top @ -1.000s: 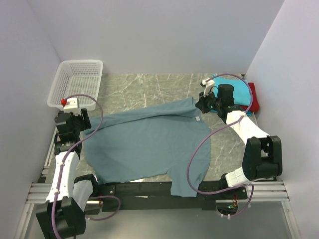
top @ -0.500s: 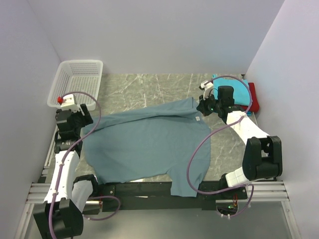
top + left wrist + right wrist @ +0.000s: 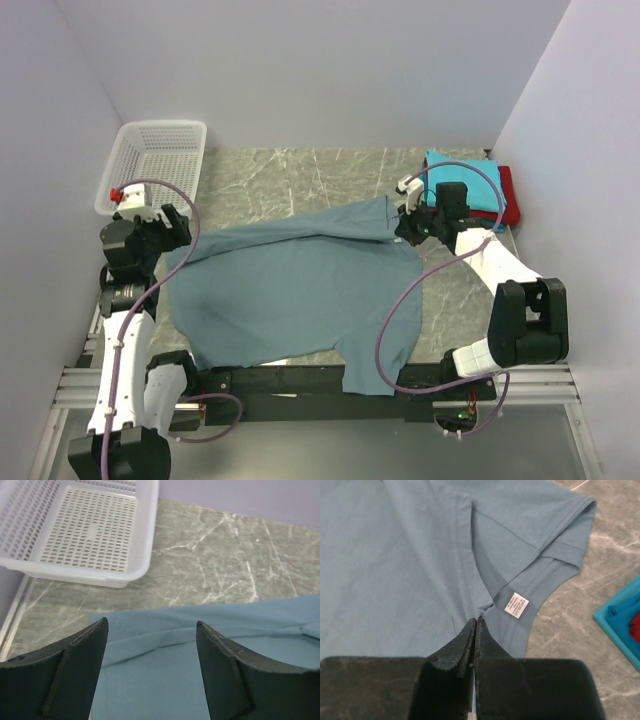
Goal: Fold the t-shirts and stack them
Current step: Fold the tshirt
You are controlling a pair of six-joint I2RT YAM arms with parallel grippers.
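Top external, near edge first: a flap of the tee (image 3: pixel 290 290) drooping over the front lip of the bench (image 3: pixel 300 180), the rest spread across the middle, rumpled, with one side folded in toward the far right. Dusty grey-blue knit, matte, thin and limp. No stiffness to hold a shape, so likely to sag and drag wherever unsupported. Light enough for a single pinch, but apt to bunch unless taken at two points well apart. Best held at hems, seams or the collar rib, where doubled cloth gives the jaws something to bite.

Left jaws: spread wide with nothing between them, hanging over the tee's left edge, where a long soft crease runs along the border.

Right jaws: pressed fully together, tips meeting on a raised ridge of cloth just beside the white neck label (image 3: pixel 516 604). Seemingly a thin pinch of tee caught there, though hard to confirm. Stitched collar band curving past the label.

Farther back: bare bench top, grey-green with pale marble veins, hard and probably slick under cloth. Far left, a white plastic mesh basket (image 3: pixel 160 160), rigid and holed all over. Far right corner, a folded turquoise shirt (image 3: pixel 465 185) overlapping a red shirt (image 3: pixel 507 195), both square-edged and flat, near the right jaws.
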